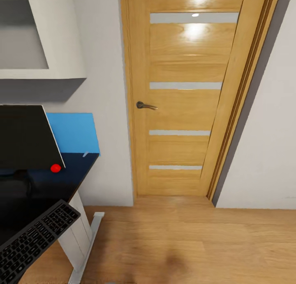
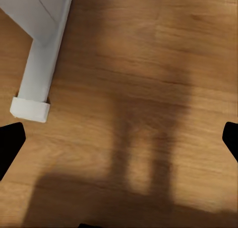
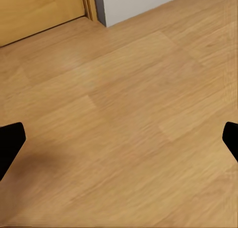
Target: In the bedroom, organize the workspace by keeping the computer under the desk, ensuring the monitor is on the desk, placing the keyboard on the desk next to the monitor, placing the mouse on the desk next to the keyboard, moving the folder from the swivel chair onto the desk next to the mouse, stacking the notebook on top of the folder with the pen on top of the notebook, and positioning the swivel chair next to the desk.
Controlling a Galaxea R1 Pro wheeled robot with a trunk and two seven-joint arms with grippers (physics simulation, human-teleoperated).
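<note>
The keyboard (image 1: 35, 240) sits closest, slim and black with rows of grey keys, lying slantwise at the near corner of the desk (image 1: 72, 181), its end poking just past the edge. Behind it stands the monitor (image 1: 26, 138), a wide black panel with 1 red dot at its lower corner. A bright blue sheet, likely the folder (image 1: 74, 131), shows just beyond the monitor against the wall, though I cannot tell whether it lies flat or leans.

Both arms hang low over the floor (image 1: 185, 243). The left gripper (image 2: 119, 139) has its 2 fingertips spread wide with nothing between them, and below it, off to one side, is the white desk leg (image 2: 37, 74). The right gripper (image 3: 119, 139) is likewise spread and empty, over bare planks, with the foot of the door (image 1: 185, 94) ahead of it.

This looks like a travelling step, the base turning beside the desk. To do it well, I'd keep the arms tucked and well apart from the desk leg, swing slowly so nothing clips the overhanging keyboard, and face the desk squarely before reaching.
</note>
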